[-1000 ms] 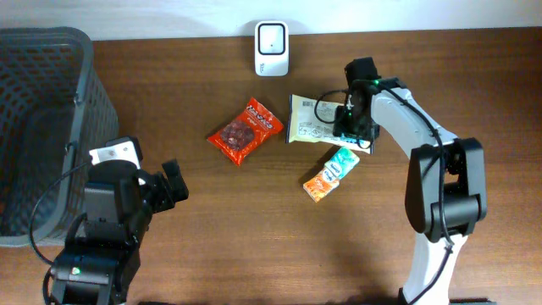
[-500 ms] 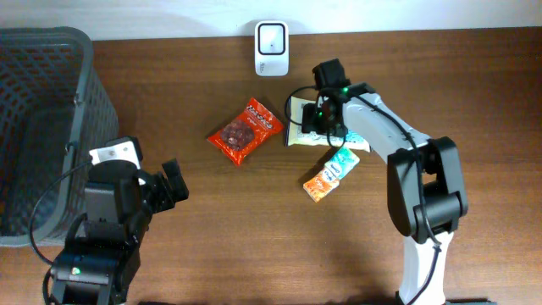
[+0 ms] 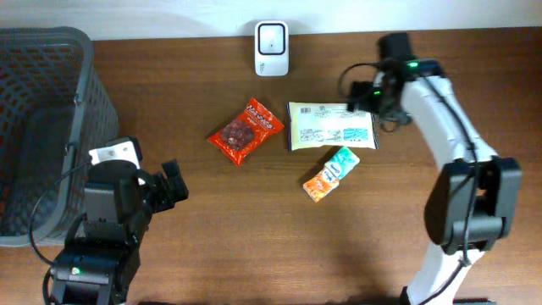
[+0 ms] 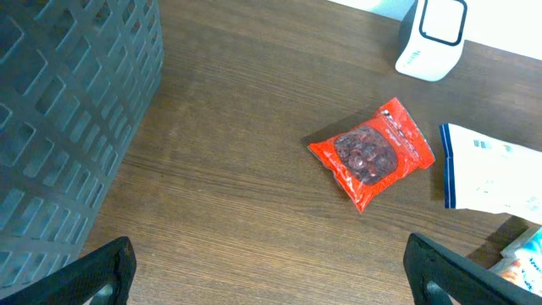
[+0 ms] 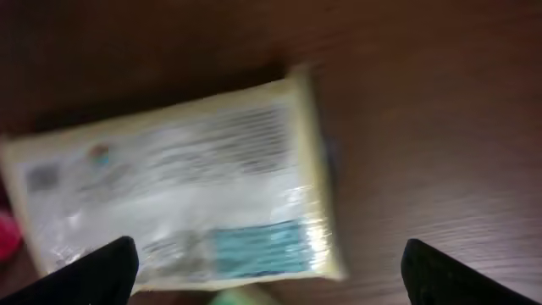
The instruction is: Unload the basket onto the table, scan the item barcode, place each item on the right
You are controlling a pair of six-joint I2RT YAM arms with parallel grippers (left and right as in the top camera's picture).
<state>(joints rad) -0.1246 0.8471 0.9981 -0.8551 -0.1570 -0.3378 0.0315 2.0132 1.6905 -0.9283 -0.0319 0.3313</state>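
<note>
A pale yellow-and-white packet lies flat on the table with its printed face up, just below and right of the white scanner. My right gripper hovers by the packet's upper right corner, open and holding nothing. The right wrist view is blurred; the packet fills its left half, and part of it lies between the wide-apart fingers of the right gripper. My left gripper rests open at the lower left. In the left wrist view, the left gripper has only bare wood between its fingers.
A red snack packet lies left of the pale packet, and an orange-and-teal packet lies just below it. A dark mesh basket stands along the left edge. The red packet and the scanner also appear in the left wrist view.
My right gripper has let go of the pale packet, opened wide and pulled back to the upper right. The packet now lies flat. The left arm has not moved.
</note>
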